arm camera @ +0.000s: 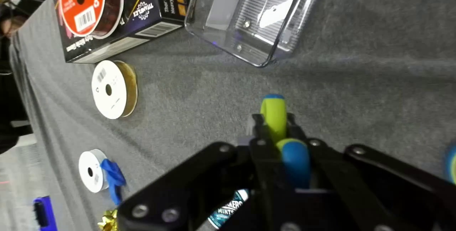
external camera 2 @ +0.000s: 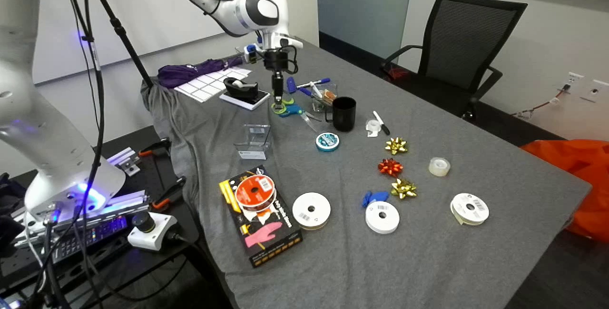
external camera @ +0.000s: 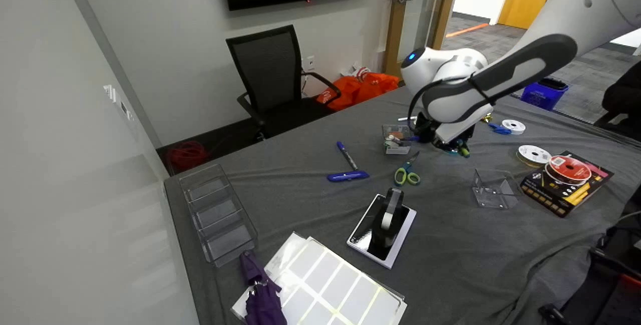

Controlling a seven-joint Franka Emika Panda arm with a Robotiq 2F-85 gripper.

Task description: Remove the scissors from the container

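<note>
Clamped on, operator! Your gripper [arm camera: 273, 126] has its jaws tight on the green-and-blue scissors [arm camera: 276, 111], a finger either side of the handle, the green end poking past the tips in the wrist view. And that pair is outside the clear container [external camera: 397, 150], which sits near your gripper in both exterior views, small items [external camera 2: 328, 94] inside. Look down on the gray cloth [external camera: 310, 205]: there lies a second pair of scissors [external camera: 407, 175], green loops toward the tape dispenser [external camera: 388, 220], blades ending near the container. In an exterior view the two pairs overlap, so whose blade is whose you can't tell, nor whether yours touches the cloth. Just beside the container stands the black mug [external camera 2: 347, 116], upright, the teal mint tin [external camera 2: 328, 142] near it. Past your fingertips, well apart from them, there's the clear holder [arm camera: 249, 14], and near that the black box [arm camera: 151, 10], a red ribbon spool [arm camera: 94, 5] on top.
</note>
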